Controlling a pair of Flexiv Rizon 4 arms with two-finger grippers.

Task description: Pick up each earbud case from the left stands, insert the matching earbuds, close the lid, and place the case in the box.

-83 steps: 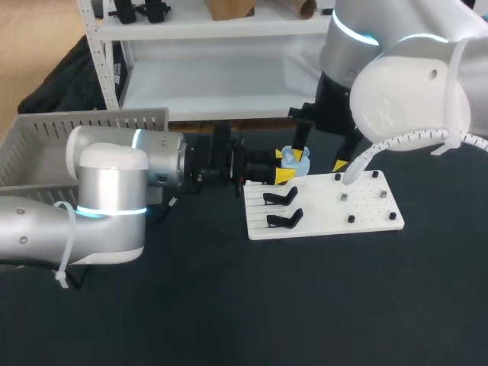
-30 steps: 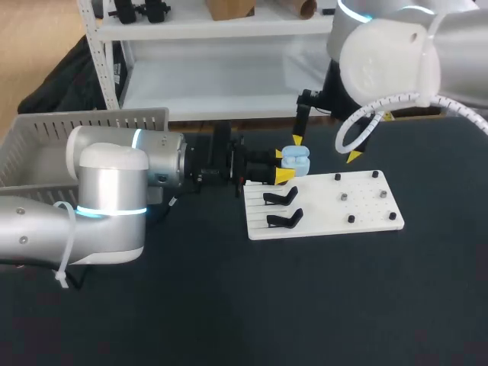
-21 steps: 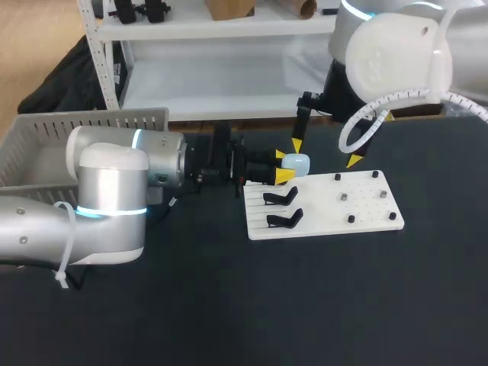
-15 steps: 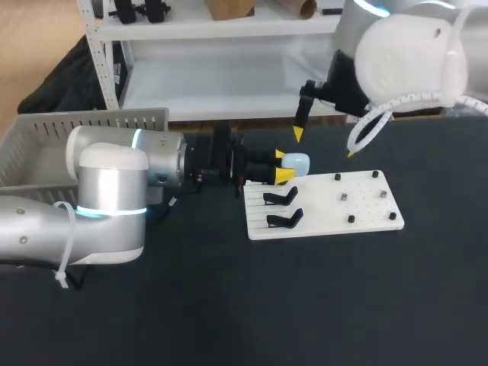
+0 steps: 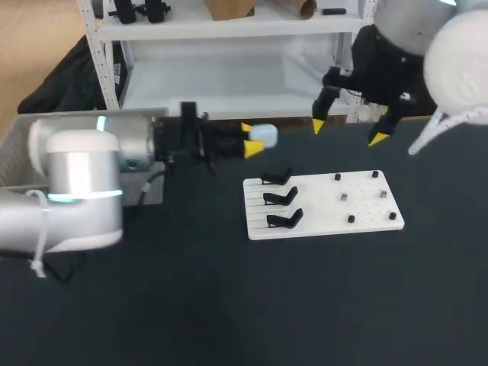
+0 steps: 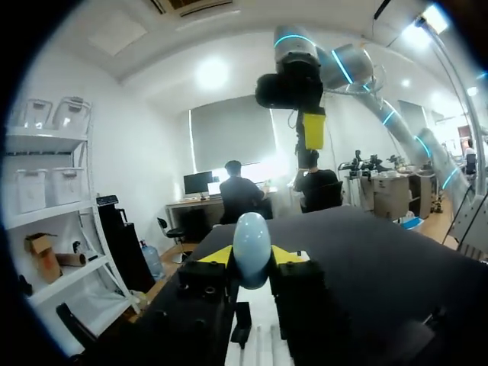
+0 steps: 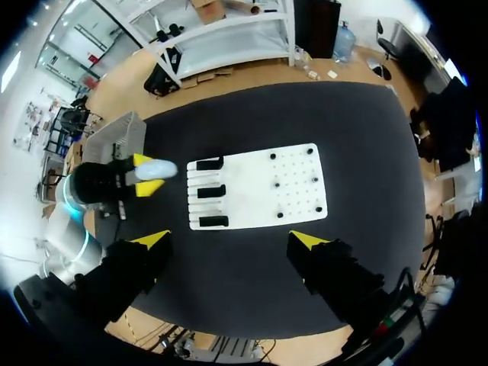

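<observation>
Withdrawn from the white stand board (image 5: pixel 366 206), left gripper (image 5: pixel 249 139) pinches the closed pale-blue rounded earbud case (image 5: pixel 264 136) above the table (image 5: pixel 229 305); grey slatted plastic box (image 5: pixel 46 133) lies leftward behind it, nearest this arm; right gripper (image 5: pixel 349 131) spread, empty, raised

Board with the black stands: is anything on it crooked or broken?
Nothing stands out. The board lies flat on the table, and its three empty stands sit in a neat row. Nothing is spilled.
</observation>
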